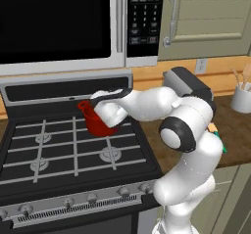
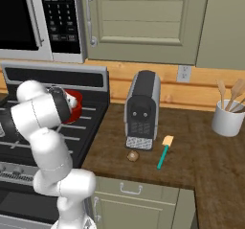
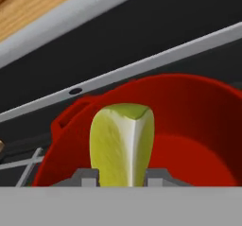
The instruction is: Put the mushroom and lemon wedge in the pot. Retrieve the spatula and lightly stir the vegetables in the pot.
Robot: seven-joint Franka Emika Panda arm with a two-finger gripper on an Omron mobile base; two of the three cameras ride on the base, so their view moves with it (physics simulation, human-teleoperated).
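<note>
Kitchen stove under the microwave: the hand (image 3: 117, 178) pinches the lemon wedge (image 3: 122, 142) over the red pot (image 3: 189, 126). Light, slick, soft, I'd judge; grip its flat sides gently.

Even rendered light, soft shadows, sharp
</note>
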